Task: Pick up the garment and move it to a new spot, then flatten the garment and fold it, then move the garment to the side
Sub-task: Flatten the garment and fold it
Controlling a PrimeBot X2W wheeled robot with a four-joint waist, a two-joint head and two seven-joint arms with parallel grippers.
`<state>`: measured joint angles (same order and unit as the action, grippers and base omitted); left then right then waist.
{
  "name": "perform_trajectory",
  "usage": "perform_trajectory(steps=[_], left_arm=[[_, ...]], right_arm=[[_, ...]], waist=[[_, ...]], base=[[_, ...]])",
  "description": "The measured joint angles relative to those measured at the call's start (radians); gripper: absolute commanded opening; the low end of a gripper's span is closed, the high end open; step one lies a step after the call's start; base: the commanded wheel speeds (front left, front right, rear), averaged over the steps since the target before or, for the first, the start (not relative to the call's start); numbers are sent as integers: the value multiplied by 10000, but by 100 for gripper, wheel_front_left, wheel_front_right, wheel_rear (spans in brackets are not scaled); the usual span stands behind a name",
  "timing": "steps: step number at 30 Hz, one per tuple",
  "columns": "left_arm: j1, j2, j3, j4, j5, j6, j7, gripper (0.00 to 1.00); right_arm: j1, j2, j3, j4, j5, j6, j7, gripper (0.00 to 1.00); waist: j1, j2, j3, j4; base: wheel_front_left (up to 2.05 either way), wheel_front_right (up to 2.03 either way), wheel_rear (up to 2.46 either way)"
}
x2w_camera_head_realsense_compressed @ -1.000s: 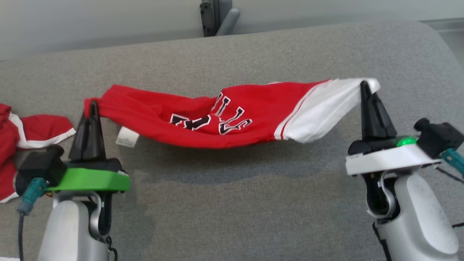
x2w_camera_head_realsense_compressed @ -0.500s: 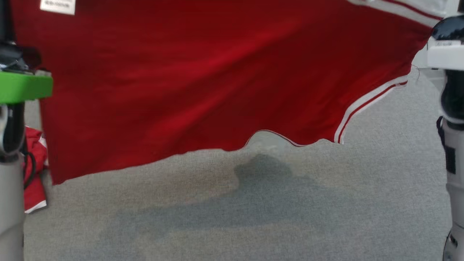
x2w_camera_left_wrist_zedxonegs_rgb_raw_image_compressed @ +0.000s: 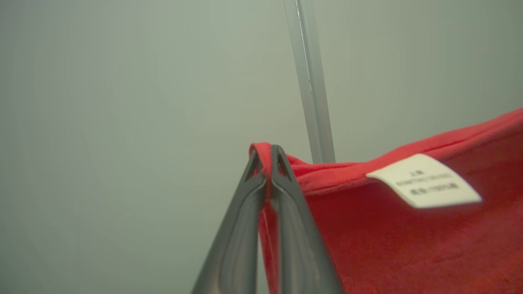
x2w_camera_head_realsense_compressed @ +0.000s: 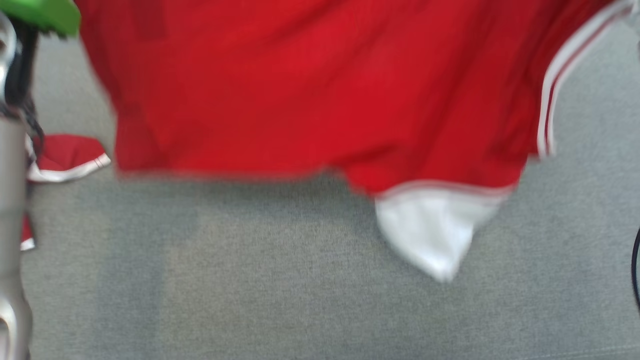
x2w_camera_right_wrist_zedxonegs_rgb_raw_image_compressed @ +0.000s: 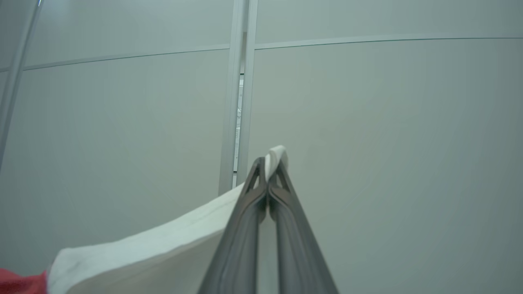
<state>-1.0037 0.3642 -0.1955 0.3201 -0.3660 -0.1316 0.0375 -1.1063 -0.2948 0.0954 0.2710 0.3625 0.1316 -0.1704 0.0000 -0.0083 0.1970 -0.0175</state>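
Hanging garment (x2w_camera_head_realsense_compressed: pixel 300 90) | left gripper (x2w_camera_left_wrist_zedxonegs_rgb_raw_image_compressed: pixel 267 152) pinches red hem — cloth at 4 o'clock | right gripper (x2w_camera_right_wrist_zedxonegs_rgb_raw_image_compressed: pixel 269 162) pinches white corner — cloth at 8 o'clock

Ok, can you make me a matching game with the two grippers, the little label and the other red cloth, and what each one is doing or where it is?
Things:
1. left gripper
2. right gripper
3. white label
4. second red cloth

Matches:
A. lying on the grey surface
B. shut on a white edge of the garment
C. on the garment's red cloth, near its top edge
D. shut on a red edge of the garment

Pairs: 1-D, 2-B, 3-C, 4-A.
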Motion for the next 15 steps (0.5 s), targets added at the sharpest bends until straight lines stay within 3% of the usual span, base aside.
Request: perform_trajectory(steps=[3, 8, 12, 15], left_arm=[[-1565, -10, -288, 993, 481, 0, -706, 0], [-3898, -42, -675, 2397, 700, 0, -2073, 0], [-4492, 23, -1068, 3294, 368, -2, -2629, 0], [-4237, 132, -1312, 3948, -42, -2, -2836, 0]], right_arm=[[-1894, 46, -479, 1172, -566, 0, -217, 0], [-4414, -161, -732, 2010, -1728, -2, -796, 0], [-4589, -54, -769, 2324, -1555, 0, -882, 0], [-3734, -173, -391, 2259, -1097, 0, -922, 0]], waist=[[1, 0, 776, 1], [1, 0, 1888, -40], [1, 0, 2487, -172], [1, 0, 2767, -355]], base=[[0, 0, 0], [0, 0, 0], [0, 0, 0], [0, 0, 0]])
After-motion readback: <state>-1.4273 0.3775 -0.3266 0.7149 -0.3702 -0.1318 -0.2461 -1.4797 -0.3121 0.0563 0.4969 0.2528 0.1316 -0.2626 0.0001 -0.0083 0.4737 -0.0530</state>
